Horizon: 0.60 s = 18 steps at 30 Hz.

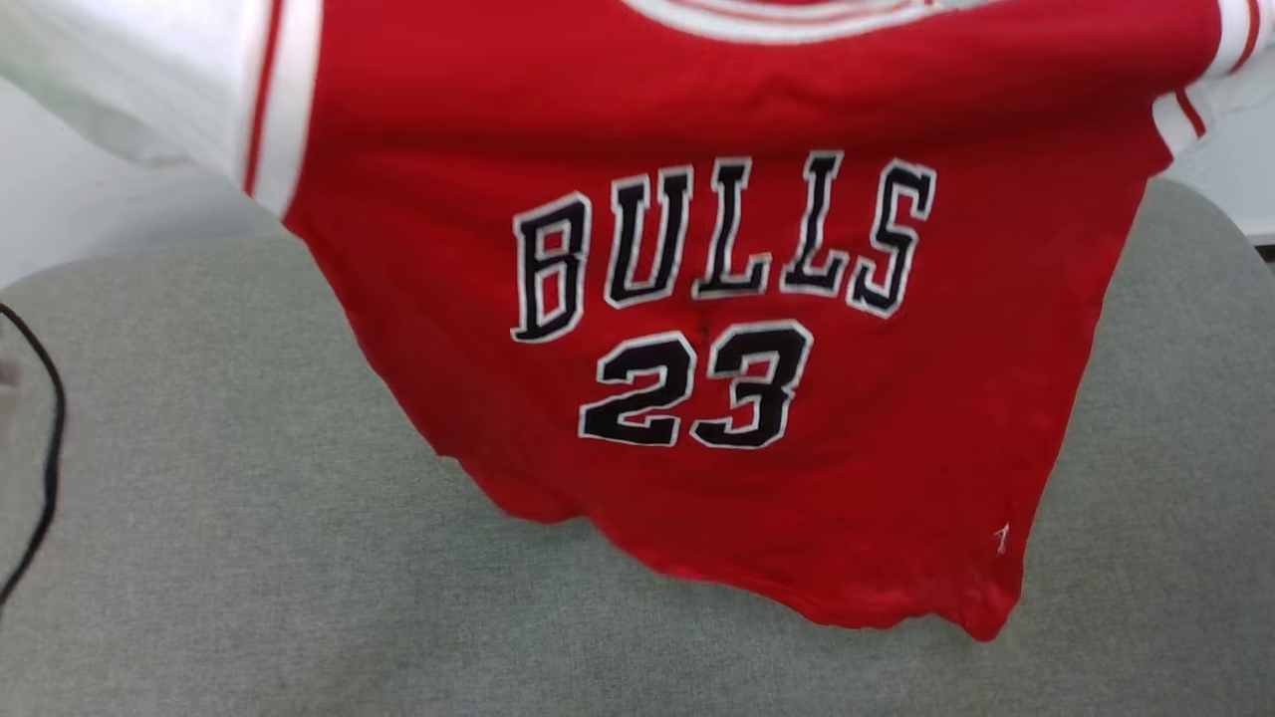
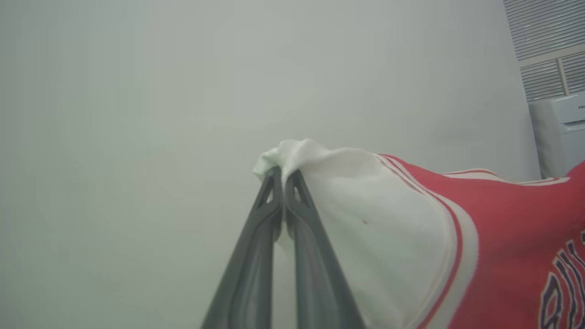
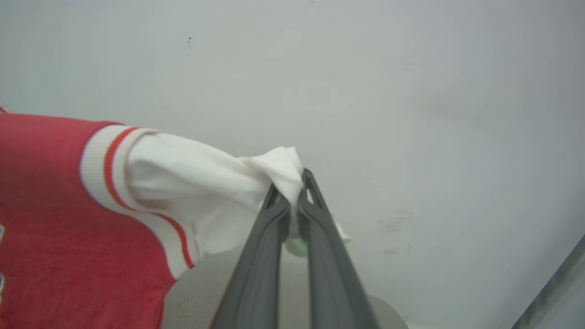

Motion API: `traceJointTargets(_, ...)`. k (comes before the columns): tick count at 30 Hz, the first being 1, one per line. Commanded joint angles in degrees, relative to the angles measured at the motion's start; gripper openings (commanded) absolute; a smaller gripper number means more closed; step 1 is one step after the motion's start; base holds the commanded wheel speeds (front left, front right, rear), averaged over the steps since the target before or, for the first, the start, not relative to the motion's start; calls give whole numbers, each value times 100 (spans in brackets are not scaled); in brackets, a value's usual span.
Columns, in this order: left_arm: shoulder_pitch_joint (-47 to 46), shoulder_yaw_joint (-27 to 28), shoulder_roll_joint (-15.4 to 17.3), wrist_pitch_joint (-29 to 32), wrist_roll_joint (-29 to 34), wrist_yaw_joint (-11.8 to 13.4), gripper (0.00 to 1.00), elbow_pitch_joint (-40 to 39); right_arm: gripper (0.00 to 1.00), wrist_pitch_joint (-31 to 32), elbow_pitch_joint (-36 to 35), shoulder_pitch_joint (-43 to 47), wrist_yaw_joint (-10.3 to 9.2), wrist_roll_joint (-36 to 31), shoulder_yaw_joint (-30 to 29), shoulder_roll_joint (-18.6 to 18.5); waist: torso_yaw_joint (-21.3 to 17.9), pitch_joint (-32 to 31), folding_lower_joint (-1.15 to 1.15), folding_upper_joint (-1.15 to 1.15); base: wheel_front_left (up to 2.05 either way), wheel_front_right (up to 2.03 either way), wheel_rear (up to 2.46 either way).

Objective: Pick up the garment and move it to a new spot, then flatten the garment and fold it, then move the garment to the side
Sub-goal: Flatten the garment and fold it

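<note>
Grey cloth-covered tabletop (image 1: 249, 518) nearest, with a thin black cable (image 1: 48, 448) looping along its left edge. Jersey (image 1: 757, 299) is off the tabletop, held up and spread wide above it, front toward the robot. Red body, black "BULLS" and 23 reading upright, hem sagging lowest at the right corner. Can't tell if that corner brushes the surface. Striped neck trim runs along the top, white sleeves stretch out to both sides. Left hand (image 2: 284, 176) is clenched on a bunch of white cloth at the end of the left sleeve, fingers pressed together, fabric poking out past the tips. Right hand (image 3: 292, 183) does the same on the right sleeve: a wad of white cloth pinched between the fingers, sleeve pulled taut from the red-and-white armhole band. Behind it all is a plain pale wall (image 2: 137, 91). Off to one side of the left wrist view stands a white appliance (image 2: 560, 132) under a slatted panel (image 2: 544, 45).
</note>
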Motion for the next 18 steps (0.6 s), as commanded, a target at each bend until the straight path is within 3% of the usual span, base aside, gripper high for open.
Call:
traceJointTargets(1, -139, 45, 40, 7, 8, 34, 0, 35, 0, 11, 40, -134, -5, 11, 5, 6, -26, 90, 0, 0, 0, 0, 0)
traceJointTargets(7, -842, 46, 232, 90, -50, -28, 0, 375, 0, -21, 292, -880, -5, 15, 130, 56, -73, 610, 0, 0, 0, 0, 0)
traceJointTargets(18, -2946, -569, 305, 44, -127, -463, 0, 1558, 0, -470, 1303, -2854, -4, -316, 523, -118, 21, 2122, 0, 0, 0, 0, 0)
